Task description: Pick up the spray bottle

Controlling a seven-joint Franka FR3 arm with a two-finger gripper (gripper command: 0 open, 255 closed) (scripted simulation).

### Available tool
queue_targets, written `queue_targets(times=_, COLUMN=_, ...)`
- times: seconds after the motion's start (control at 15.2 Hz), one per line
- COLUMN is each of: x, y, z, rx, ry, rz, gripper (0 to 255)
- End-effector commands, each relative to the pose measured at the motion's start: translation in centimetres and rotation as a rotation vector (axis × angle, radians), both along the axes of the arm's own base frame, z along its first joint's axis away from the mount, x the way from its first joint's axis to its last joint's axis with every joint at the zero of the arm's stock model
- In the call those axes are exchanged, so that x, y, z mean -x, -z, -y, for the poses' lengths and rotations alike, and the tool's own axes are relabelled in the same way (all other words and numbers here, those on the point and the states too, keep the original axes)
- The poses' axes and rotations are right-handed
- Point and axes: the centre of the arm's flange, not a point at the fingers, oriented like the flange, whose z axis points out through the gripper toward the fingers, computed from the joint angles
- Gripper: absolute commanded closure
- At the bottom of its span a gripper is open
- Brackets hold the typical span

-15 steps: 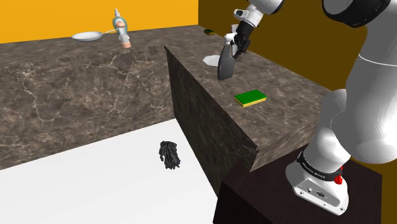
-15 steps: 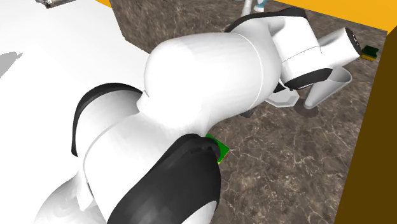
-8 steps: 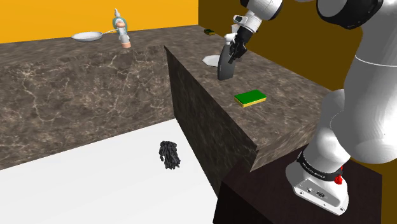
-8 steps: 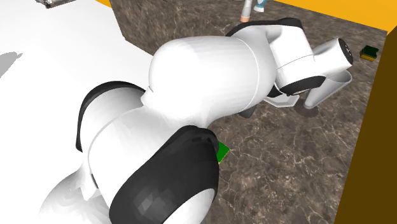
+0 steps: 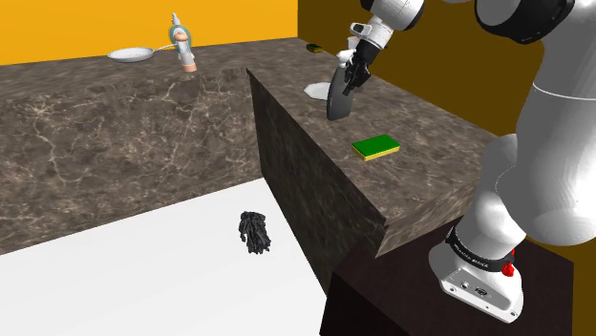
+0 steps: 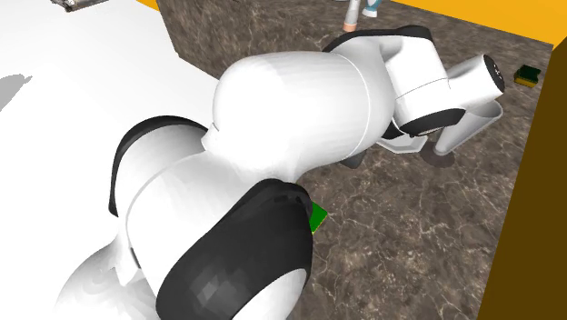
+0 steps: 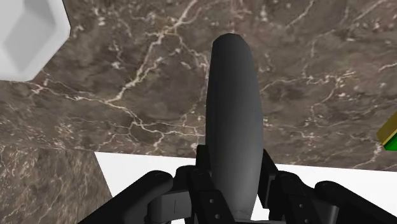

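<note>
The gripper (image 7: 234, 175) is pinching the dark grey spray bottle (image 5: 338, 98) near its top; the bottle is leaning about midway along the marbled surface, beside a white dish (image 5: 316, 92). A green sponge (image 5: 376, 147) is lying nearer.

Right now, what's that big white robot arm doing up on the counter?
The white arm has its black gripper shut around a dark grey spray bottle, with a finger on each side. The bottle leans a little over the marble counter. I can't tell whether its base has left the top yet. A green sponge and a white dish sit on the counter near it, untouched.
</note>
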Motion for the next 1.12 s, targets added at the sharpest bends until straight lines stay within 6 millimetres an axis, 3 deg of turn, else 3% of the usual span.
queue_targets(times=0.0, x=0.0, y=-0.5, z=0.0, rx=0.0, ry=-0.001, rz=-0.001, gripper=255)
queue_targets(times=0.92, x=0.0, y=-7.9, z=0.0, rx=0.0, ry=-0.001, rz=-0.001, gripper=255)
queue_targets(times=1.06, x=0.0, y=-7.9, z=0.0, rx=0.0, ry=-0.001, rz=-0.001, gripper=255)
